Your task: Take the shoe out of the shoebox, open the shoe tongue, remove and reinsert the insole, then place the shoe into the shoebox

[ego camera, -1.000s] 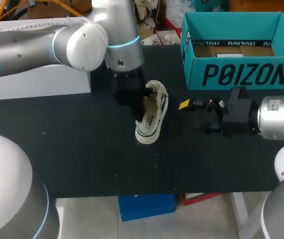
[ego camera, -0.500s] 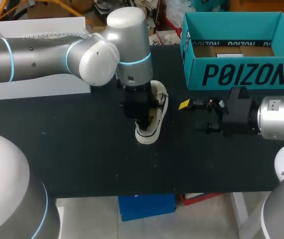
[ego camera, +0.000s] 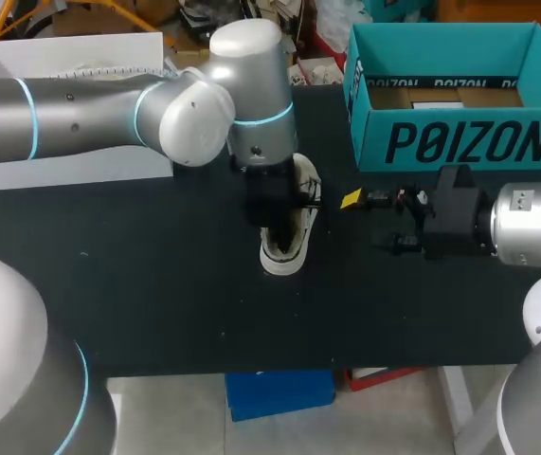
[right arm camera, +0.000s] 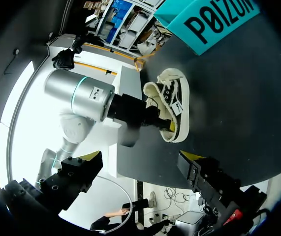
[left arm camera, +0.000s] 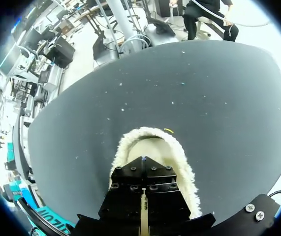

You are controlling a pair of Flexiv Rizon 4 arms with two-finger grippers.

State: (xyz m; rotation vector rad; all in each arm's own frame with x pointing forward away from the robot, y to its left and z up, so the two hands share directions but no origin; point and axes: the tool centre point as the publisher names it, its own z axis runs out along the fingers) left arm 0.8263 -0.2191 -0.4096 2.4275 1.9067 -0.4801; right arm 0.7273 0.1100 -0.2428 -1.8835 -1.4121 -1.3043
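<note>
The table (ego camera: 156, 303) carried every item. The left arm (ego camera: 81, 118) extended from the left edge to the table's centre with its wrist directed downward, probably to work inside the shoe for the insole step. The right arm (ego camera: 535, 223) sat near the right edge, apparently held clear of that work.

The shoebox (ego camera: 459, 142) stood open-topped at the far right corner with no shoe in it, presumably kept accessible for final placement. A white box (ego camera: 62, 161) sat along the far left edge.

The shoe (ego camera: 284, 254) lay near the table's centre, well apart from the shoebox. The left gripper (ego camera: 272, 213) was lowered into its fleece-lined opening; whether it clenched anything could not be determined. The right gripper (ego camera: 369, 223) was released, spread wide on nothing, and aimed toward the shoe.

Count: two arms, two grippers, one shoebox, one white box, one shoe. No insole could be distinguished.
</note>
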